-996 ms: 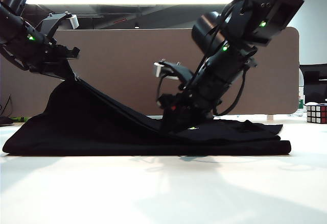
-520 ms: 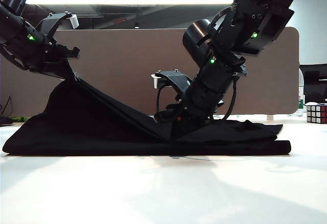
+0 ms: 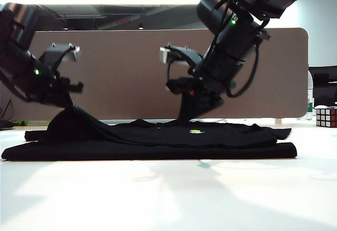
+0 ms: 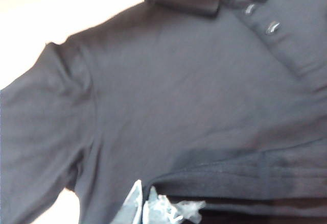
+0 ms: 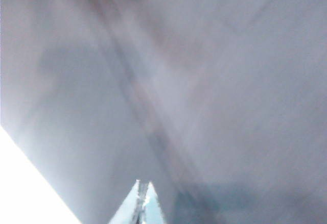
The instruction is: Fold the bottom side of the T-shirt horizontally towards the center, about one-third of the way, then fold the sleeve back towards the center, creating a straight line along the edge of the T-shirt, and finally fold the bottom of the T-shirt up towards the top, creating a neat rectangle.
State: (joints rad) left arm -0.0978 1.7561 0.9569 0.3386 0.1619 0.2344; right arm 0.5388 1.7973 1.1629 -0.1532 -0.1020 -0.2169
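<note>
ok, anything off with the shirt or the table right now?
Only the T-shirt is uneven: pulled into a peak at the left gripper, which is shut on it. Right gripper is shut and empty, above the cloth. No spill or damage visible.

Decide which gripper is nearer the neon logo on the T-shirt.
Right. The right gripper is shut and empty just above and behind the logo; the left gripper holds the T-shirt at the far left end.
</note>
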